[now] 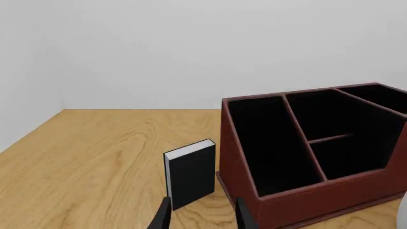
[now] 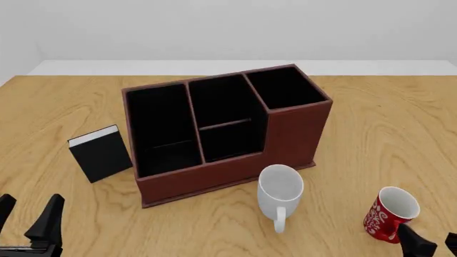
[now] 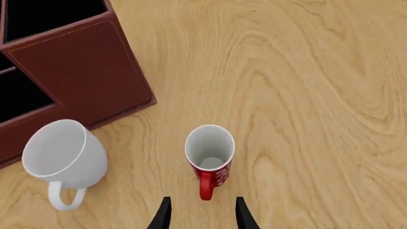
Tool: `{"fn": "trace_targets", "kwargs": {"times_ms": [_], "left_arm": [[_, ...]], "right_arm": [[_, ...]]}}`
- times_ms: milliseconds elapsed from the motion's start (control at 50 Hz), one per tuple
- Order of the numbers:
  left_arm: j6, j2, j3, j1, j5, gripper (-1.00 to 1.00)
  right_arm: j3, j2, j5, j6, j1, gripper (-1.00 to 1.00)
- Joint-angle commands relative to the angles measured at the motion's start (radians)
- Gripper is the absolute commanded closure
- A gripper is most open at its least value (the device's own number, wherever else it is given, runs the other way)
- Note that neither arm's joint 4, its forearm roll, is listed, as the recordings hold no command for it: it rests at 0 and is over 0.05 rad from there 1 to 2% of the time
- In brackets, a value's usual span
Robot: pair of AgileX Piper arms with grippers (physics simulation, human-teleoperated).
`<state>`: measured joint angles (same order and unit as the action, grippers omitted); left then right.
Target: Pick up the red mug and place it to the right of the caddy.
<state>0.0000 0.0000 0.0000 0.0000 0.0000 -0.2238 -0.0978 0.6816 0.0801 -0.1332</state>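
Note:
The red mug (image 2: 389,214) with white swirls stands upright near the table's front right, its handle toward the front; in the right wrist view (image 3: 209,160) it stands just ahead of the fingertips. The caddy (image 2: 221,128) is a large reddish-brown box with black compartments in the middle; it also shows in the left wrist view (image 1: 318,157) and the right wrist view (image 3: 70,71). My right gripper (image 2: 432,243) is open and empty, just in front of the mug. My left gripper (image 2: 29,217) is open and empty at the front left.
A plain white mug (image 2: 279,193) stands in front of the caddy, left of the red mug, handle toward the front. A small black book (image 2: 100,152) stands upright left of the caddy. The wooden table (image 2: 386,123) shows bare wood right of the caddy.

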Motion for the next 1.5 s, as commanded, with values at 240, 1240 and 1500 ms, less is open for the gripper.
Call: {"fn": "trace_targets", "kwargs": {"times_ms": [240,1240,1500], "left_arm": [[0.000,0.000,0.000,0.000,0.000,-1.00],[0.000,0.000,0.000,0.000,0.000,-1.00],[0.000,0.000,0.000,0.000,0.000,-1.00]], "right_arm": [[0.096,-0.037,-0.096,0.009,-0.008,-1.00],[0.198,-0.269,-0.399,0.023,0.016,-1.00],[0.217,-0.355,-0.493,0.027,0.020,-1.00]]}}
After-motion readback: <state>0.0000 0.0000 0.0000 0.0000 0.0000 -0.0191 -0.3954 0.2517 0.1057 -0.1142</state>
